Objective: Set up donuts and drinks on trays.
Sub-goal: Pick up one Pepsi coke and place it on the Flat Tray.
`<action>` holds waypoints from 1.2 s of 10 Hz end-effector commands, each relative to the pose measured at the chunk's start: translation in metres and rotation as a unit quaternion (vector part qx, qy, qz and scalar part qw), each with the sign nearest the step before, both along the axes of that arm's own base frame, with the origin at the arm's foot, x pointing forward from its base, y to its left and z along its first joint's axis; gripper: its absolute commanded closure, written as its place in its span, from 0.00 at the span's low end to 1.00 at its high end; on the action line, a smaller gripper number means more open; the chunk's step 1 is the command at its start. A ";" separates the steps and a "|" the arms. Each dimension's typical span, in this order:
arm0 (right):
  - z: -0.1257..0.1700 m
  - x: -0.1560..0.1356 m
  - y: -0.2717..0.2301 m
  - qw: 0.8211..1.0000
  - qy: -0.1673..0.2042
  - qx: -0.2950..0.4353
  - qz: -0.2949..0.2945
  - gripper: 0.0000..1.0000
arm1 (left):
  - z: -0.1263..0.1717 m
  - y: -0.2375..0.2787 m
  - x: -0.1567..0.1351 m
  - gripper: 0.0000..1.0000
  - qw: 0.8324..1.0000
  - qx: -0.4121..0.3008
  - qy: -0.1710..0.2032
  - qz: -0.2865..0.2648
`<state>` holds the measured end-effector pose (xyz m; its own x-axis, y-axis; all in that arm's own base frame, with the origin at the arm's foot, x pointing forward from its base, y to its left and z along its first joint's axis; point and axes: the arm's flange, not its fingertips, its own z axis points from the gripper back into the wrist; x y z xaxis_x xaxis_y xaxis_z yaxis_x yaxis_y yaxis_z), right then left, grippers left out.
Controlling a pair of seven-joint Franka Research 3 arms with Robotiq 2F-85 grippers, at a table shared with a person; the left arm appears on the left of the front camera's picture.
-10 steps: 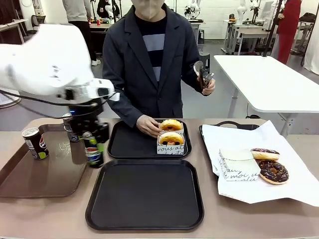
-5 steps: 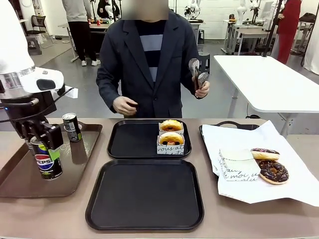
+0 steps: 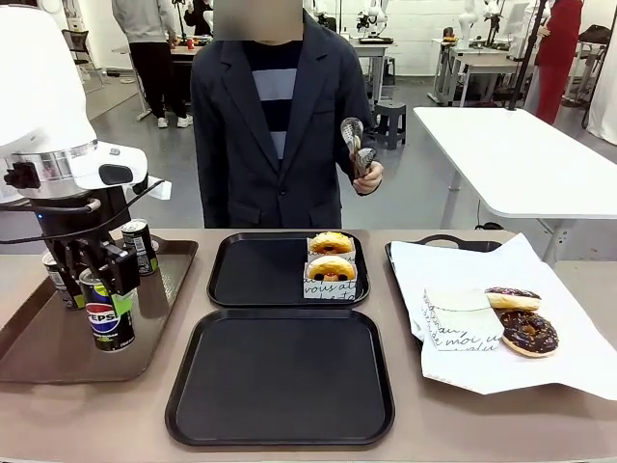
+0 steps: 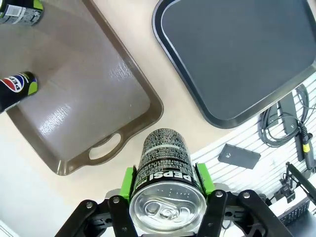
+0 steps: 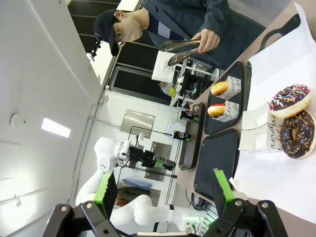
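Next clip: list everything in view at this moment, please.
Brown tray: one, robot's left.
Pepsi cans: three, black; two standing on the brown tray, one in the left gripper.
Black trays: two, middle, one behind the other.
Boxed donuts: two, yellow-orange, far black tray.
Chocolate donuts: two, sprinkled, on white paper, right.
Paper box: one, white, beside them.
Tongs: one, silver, person's hand.
Left gripper: shut on a Pepsi can.
Right gripper: open, nothing held.

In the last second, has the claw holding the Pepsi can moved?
Yes. The left gripper, shut on the Pepsi can, has swung toward the robot's left, from the right rim of the brown tray to over its middle.
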<state>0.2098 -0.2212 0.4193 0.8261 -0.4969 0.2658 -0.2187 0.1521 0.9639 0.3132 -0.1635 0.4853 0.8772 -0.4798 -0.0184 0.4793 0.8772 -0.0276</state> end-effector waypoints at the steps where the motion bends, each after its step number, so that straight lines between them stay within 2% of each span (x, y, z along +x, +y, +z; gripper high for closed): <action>1: 0.001 0.003 0.000 1.000 -0.014 0.005 -0.005 0.00 | -0.001 0.000 0.000 0.42 1.000 0.000 0.001 0.000; 4: 0.001 0.003 0.000 1.000 -0.014 0.005 -0.005 0.00 | 0.011 -0.043 0.084 0.42 1.000 0.000 -0.004 0.012; 6: 0.001 0.003 0.000 1.000 -0.014 0.005 -0.005 0.00 | 0.007 -0.065 0.136 0.42 0.998 0.020 -0.043 0.030; 8: 0.001 0.003 0.000 1.000 -0.014 0.005 -0.005 0.00 | -0.006 -0.079 0.179 0.42 0.995 0.004 -0.084 0.049; 10: 0.001 0.003 0.000 1.000 -0.014 0.005 -0.005 0.00 | -0.032 -0.103 0.201 0.42 0.992 -0.005 -0.119 0.050; 12: 0.001 0.003 0.000 1.000 -0.014 0.005 -0.005 0.00 | -0.060 -0.123 0.208 0.42 0.990 0.000 -0.132 0.046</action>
